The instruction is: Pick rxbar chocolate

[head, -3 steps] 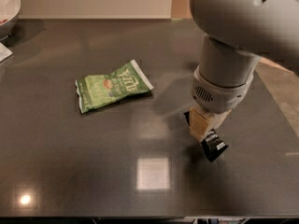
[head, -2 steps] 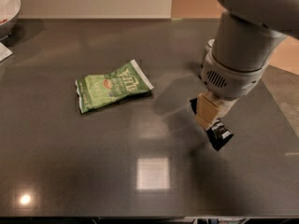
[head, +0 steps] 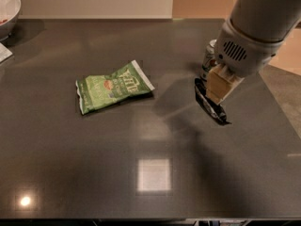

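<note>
So the gripper (head: 217,89) sits toward 3 o'clock on the table (head: 141,182), and its tan fingers are clamped on the middle of the black snack bar (head: 214,109). The bar hangs tilted, its lower end pointing to about 5 o'clock. Compared with a second ago, the arm (head: 256,27) has pulled back toward 1 o'clock. Way more of the bar shows now, where before only a stub poked out below the fingers. A soda can (head: 208,56) has also come into view, right at the gripper's 11 o'clock and half hidden by the arm. The green chip bag (head: 113,86) hasn't budged, well off at 9 o'clock. A white bowl (head: 10,7) is out at 10 o'clock in the far corner, with something reddish in it that I can't make out.
</note>
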### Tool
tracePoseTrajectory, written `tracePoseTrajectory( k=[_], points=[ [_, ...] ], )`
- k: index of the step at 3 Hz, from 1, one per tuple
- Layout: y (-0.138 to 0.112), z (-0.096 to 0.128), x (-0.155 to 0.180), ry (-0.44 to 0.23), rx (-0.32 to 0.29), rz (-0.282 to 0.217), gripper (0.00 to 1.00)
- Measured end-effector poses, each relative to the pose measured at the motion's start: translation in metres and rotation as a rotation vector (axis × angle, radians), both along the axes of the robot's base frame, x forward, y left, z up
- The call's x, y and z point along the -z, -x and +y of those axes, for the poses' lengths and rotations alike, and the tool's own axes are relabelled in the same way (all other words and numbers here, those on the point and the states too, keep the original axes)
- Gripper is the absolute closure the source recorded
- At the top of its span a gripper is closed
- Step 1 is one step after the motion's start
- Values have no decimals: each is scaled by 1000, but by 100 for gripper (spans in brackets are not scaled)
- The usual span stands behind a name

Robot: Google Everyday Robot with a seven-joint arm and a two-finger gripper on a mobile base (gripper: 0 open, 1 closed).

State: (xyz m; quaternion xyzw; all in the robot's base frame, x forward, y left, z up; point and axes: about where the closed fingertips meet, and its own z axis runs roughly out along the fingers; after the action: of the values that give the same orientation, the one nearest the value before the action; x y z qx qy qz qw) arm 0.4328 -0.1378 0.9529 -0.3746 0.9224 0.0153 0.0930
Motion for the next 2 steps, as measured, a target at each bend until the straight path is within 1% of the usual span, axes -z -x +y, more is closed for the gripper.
tracePoseTrajectory(
  k=[1, 2],
  points=[
    [-2, 11, -13, -52, -70, -20, 100],
    [-2, 11, -13, -53, -71, -21, 100]
  ],
)
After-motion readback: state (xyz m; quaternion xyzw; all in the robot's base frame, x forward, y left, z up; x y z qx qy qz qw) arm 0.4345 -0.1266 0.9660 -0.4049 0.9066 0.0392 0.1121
